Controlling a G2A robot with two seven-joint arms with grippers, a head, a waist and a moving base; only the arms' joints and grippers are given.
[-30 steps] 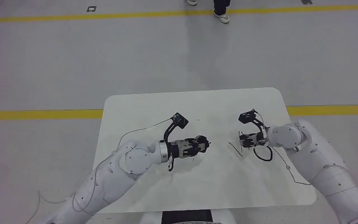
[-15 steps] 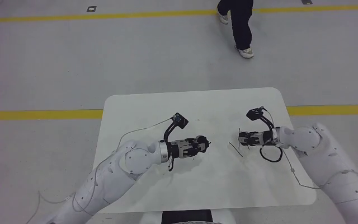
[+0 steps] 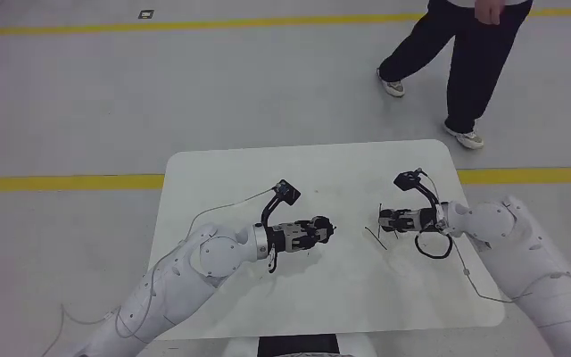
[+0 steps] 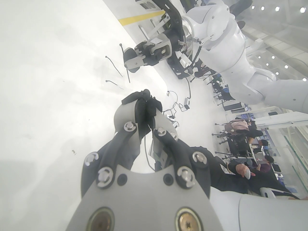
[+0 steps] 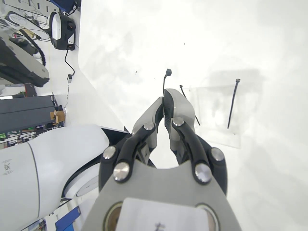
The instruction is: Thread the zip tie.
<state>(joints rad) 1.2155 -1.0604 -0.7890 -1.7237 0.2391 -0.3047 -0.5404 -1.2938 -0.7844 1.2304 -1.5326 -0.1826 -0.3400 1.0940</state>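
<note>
Item: right gripper, at 3 o'clock from the centre of the table. Jaws are closed tight on one zip tie; the head end projects past the tips and the tail runs out the other side. Change: within the last second the right wrist rolls and draws back a little toward 3 o'clock, then holds nearly still over the final half-second, and the tie goes with it. Item: left gripper, at table centre. No change; jaws are pressed together, with nothing discernible between them. Also: spare ties on the table, one near the right gripper's 7 o'clock in the top view. Assessment: pick-up is done and the tie re-aimed. Threading is not begun, since the grippers sit well apart and the tail has not met the head.
</note>
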